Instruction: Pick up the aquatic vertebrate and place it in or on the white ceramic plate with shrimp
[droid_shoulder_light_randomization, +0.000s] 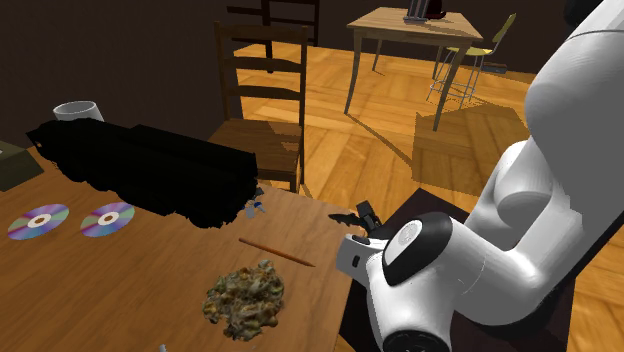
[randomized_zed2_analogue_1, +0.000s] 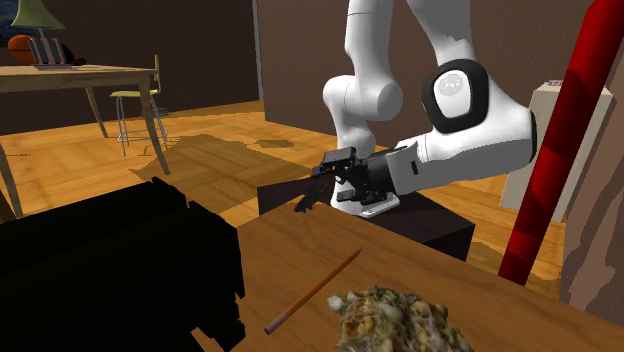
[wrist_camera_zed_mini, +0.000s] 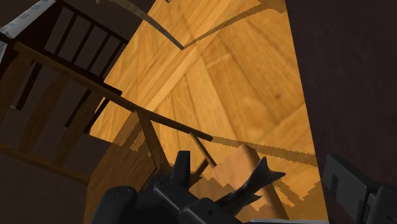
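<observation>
One white arm (droid_shoulder_light_randomization: 540, 200) bends low from its dark stand (randomized_zed2_analogue_1: 440, 230) toward the table (droid_shoulder_light_randomization: 150, 290) edge beside it. Next in size, a black blocky object (droid_shoulder_light_randomization: 150, 170) spans the table's far side in the shoulder view. A wooden chair (droid_shoulder_light_randomization: 262, 100) stands on the floor just behind it. The shrimp plate (droid_shoulder_light_randomization: 222, 312) sits on the table toward that view's bottom, heaped full, well apart from the fish. Two discs (droid_shoulder_light_randomization: 38, 221) (droid_shoulder_light_randomization: 107, 218) lie side by side at that view's left, just in front of the black object. A thin brown stick (droid_shoulder_light_randomization: 277, 252) lies flat near the plate, between it and the black object. The end effector (randomized_zed2_analogue_1: 322, 182) hangs about level with the table edge, set wide. In the wrist view its fingers (wrist_camera_zed_mini: 356, 191) stand far apart with the dark fish (wrist_camera_zed_mini: 254, 183) between them, and the tail is clear of that finger. The fish sits at the table edge nearest the arm. Can't tell whether it rests on the edge or is off it.
</observation>
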